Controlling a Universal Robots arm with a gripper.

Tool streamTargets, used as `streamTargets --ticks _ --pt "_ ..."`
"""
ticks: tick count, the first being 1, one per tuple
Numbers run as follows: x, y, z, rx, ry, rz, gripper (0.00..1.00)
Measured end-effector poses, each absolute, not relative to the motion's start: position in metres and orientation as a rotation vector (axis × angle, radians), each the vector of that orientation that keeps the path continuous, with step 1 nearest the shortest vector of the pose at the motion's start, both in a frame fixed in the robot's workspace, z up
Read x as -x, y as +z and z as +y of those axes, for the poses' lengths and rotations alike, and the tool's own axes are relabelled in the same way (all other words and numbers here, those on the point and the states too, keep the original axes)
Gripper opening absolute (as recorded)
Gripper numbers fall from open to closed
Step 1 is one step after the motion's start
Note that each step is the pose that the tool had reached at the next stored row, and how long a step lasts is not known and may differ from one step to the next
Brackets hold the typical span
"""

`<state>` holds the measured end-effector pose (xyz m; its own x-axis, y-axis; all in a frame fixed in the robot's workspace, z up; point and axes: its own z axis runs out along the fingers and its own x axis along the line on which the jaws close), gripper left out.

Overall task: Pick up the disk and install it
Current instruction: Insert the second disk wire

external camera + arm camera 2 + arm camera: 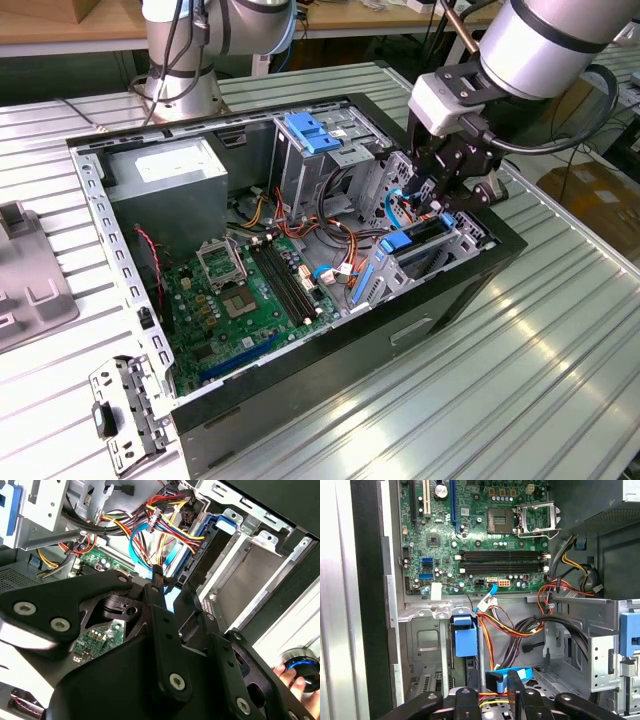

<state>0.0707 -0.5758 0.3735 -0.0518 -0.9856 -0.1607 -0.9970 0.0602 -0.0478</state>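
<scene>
The hand point(440, 190) was down inside the open computer case point(420, 310), right over the drive bay point(440, 245) at the front. The disk point(415, 238), with its blue rails, sat in that bay. The hand was part open, not clamped on it. The disk looked nearly in place, maybe not pushed all the way home.

open computer case point(480, 262) — green motherboard point(245, 300) inside | grey power supply point(170, 185) | blue latch point(312, 132) atop drive cage
</scene>
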Motion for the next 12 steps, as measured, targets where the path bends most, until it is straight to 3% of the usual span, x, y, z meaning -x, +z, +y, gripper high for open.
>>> streamTargets --ticks 5,7,9,12 --pt "-0.0707 0.3732 -0.5758 2.053 0.114 2.172 0.35" --pt "-0.0707 0.3732 -0.5758 2.053 0.114 2.172 0.22" --pt "-0.0707 0.3731 -0.5758 2.053 0.114 2.172 0.16" --pt "-0.0707 0.373 -0.5758 2.053 0.114 2.172 0.16"
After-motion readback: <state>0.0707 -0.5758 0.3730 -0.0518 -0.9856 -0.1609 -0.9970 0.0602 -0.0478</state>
